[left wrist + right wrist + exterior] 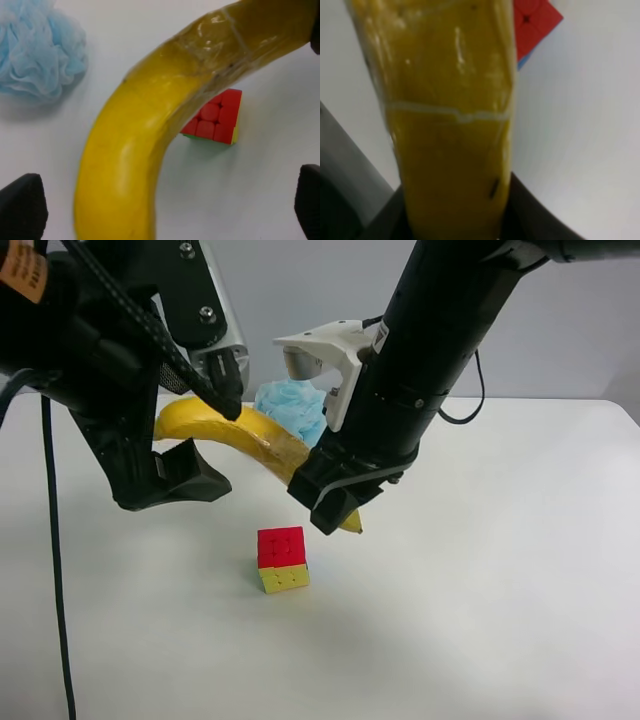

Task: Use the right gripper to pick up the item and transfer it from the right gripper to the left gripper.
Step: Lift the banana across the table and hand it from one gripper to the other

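One banana (250,436), one cube (282,558), one sponge (296,406)

A blurred yellow banana (450,125) fills the frame's centre, a pale line crossing its skin. Black fingers (540,222) of the right gripper (457,227) clamp it at one edge. A red cube (535,22) peeks from behind it in a corner, over the white table (585,130).

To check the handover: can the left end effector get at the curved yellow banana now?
Probably yes: the curved yellow banana sits between the open fingers of the left end effector; nothing blocks it.
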